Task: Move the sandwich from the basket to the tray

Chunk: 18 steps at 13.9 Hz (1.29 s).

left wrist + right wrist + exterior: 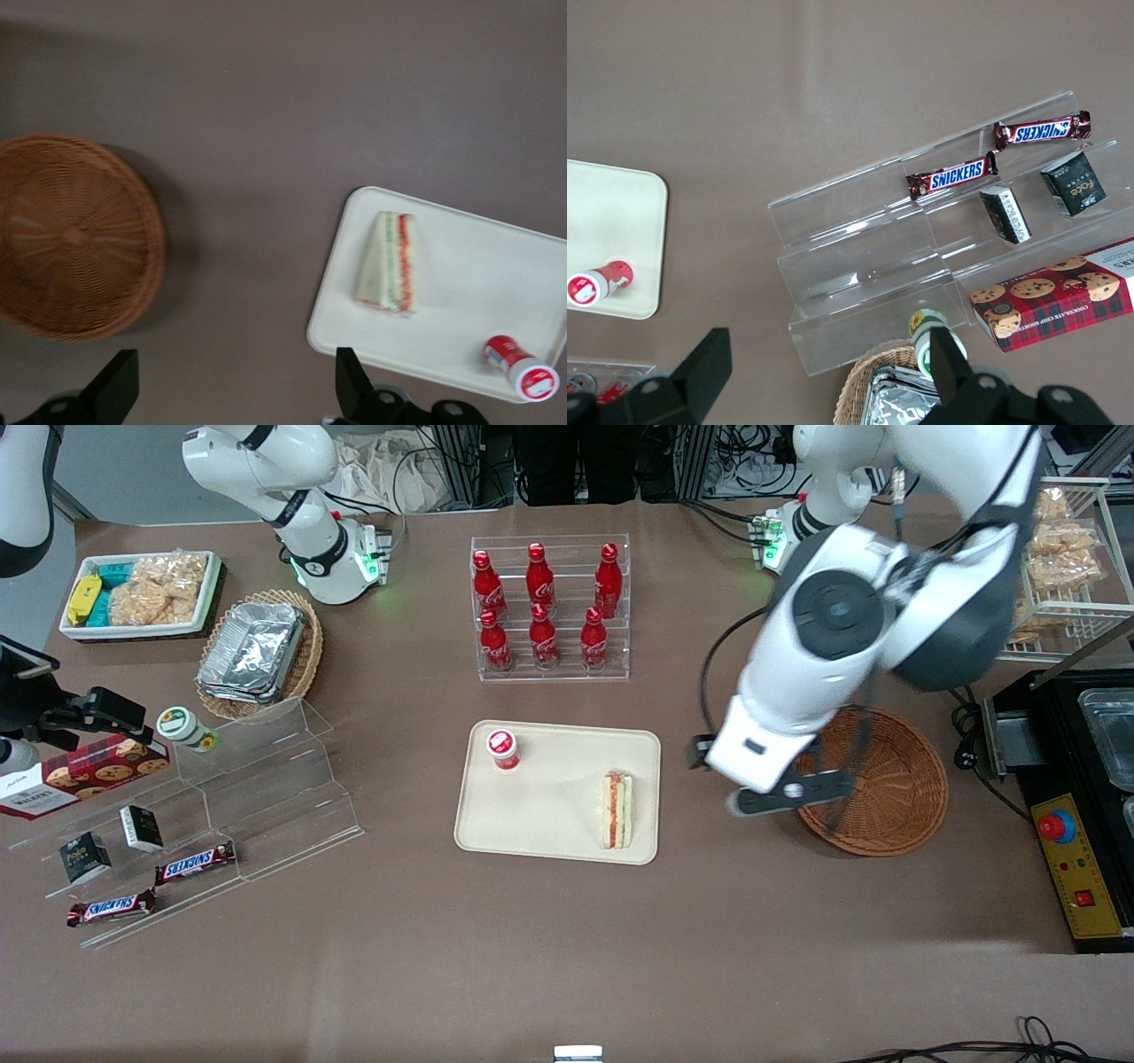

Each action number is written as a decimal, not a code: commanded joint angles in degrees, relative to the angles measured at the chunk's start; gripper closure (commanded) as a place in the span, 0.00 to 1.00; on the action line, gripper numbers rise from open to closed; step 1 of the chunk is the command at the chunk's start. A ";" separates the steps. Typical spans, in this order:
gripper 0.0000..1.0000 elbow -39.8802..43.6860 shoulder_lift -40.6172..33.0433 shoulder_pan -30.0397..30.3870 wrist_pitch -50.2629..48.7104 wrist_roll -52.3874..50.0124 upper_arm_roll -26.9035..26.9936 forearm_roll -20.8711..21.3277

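Sandwich (617, 810) lies on tray (549, 824), at the edge toward the working arm. My gripper (235, 390) hangs over bare table btwn tray and basket (886, 788), fingers (115, 382) spread wide, holding nothing, touching nothing. Small red bottle (502, 747) also on tray.

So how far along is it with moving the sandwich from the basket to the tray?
It looks done. The sandwich lies on the tray, beside a small red bottle. The basket is empty. The gripper is open, holding nothing, above bare table between basket and tray. Nothing seems left except moving the arm away.
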 commanded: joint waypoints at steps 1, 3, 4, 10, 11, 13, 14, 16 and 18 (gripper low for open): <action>0.00 -2.19 -3.14 3.42 -2.38 4.33 -0.08 -0.41; 0.00 -2.45 -4.46 5.79 -5.45 7.85 -0.08 -0.41; 0.00 -2.45 -5.25 7.63 -6.07 10.39 -0.08 -0.41; 0.00 -2.28 -10.35 6.36 -9.33 32.09 14.46 -3.03; 0.00 -2.54 -11.40 4.76 -9.42 35.60 19.47 -5.66; 0.00 -3.94 -13.34 3.78 -9.51 41.07 24.17 -7.96; 0.00 -4.30 -14.48 3.78 -9.77 41.78 24.88 -7.97; 0.00 -6.05 -17.28 3.52 -10.47 43.80 26.02 -7.88; 0.00 -8.59 -20.71 3.52 -10.47 44.86 27.07 -7.97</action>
